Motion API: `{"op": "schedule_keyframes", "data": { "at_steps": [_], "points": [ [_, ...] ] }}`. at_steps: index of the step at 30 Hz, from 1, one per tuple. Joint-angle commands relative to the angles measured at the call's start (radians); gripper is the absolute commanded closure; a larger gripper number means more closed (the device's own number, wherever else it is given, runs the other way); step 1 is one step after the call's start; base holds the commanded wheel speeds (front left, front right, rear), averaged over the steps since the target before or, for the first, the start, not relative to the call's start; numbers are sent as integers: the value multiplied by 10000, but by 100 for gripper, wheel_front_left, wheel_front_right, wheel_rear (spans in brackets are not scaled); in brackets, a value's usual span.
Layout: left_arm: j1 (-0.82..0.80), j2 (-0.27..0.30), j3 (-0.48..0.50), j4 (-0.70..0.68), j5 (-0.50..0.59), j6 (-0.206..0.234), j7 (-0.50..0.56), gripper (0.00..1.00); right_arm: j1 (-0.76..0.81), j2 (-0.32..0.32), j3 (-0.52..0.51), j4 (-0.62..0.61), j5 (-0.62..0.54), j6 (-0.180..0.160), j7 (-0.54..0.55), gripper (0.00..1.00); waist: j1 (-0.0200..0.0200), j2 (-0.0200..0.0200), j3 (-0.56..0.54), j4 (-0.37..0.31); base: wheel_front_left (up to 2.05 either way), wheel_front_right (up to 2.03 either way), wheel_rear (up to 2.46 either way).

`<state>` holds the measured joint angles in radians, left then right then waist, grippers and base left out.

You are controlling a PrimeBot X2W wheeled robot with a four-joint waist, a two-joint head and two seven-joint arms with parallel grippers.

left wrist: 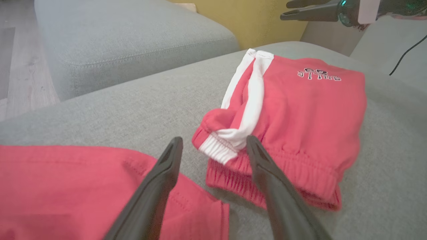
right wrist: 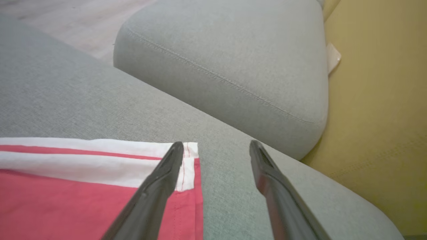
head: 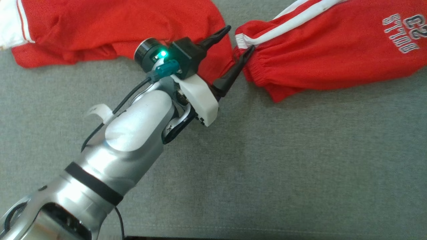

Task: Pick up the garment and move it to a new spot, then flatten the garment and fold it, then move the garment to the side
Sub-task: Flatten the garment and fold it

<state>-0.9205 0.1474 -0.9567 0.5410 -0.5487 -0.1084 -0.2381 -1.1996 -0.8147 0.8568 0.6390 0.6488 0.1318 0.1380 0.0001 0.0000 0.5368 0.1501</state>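
Closest in, the pale left forearm (head: 133, 133) rises from the lower left of the head view and slants up toward the middle of the cloth. Under everything is the grey sofa seat (head: 300, 166), with a second cushion (right wrist: 233, 66) beyond its edge. Across the far side of the seat lie two red garments (head: 333, 50). Their long axes run left to right in the head view, in two masses with a narrow gap between them. The cloth does not join there.

The left pincer (head: 240, 38) is at that gap, fingers spread wide and gripping nothing. The gathered elastic end (left wrist: 283, 173) of the right-hand mass lies just ahead of it. In its own wrist view the white ribbed tip (left wrist: 220, 150) sits between the two fingertips, and in the head view the nearer finger looks to be touching the elastic.

The right pincer (right wrist: 217, 146) also stands open and empty. It hangs over the sofa at a flat hem corner (right wrist: 190, 163), with one finger above the white band and the other above bare upholstery.

For a fresh hold on the bunched end, the left arm is plainly the nearer. A short push forward along its fingers would probably bring the elastic into its jaws. The small printed lettering (head: 403, 30) marks the far right end.
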Motion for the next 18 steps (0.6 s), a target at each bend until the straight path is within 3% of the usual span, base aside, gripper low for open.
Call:
{"op": "schedule_keyframes", "data": {
  "at_steps": [1, 8, 13, 18],
  "points": [
    [-119, 219, 401, -212, -28, 99, -93, 0, 242, -87, -111, 37, 140, -11, -308, 0, -1, 0, -277, -154, 0, 0, 0],
    [523, 459, 1094, -262, -372, 468, -208, 0, 971, 570, -828, 312, 618, -11, -2099, 0, -1, 0, -1253, -619, 0, 0, 0],
    [1449, 515, 2164, -862, -825, 778, -232, 0, 2146, 1116, -1713, 195, 1075, -11, -3423, 0, -1, 0, -2134, -889, 0, 0, 0],
    [2527, 582, 3253, -1739, -559, 1127, -235, 0, 3434, 1679, -2588, -238, 1227, -11, -3873, 0, -1, 0, -2897, -1082, 0, 0, 0]
  ]
}}
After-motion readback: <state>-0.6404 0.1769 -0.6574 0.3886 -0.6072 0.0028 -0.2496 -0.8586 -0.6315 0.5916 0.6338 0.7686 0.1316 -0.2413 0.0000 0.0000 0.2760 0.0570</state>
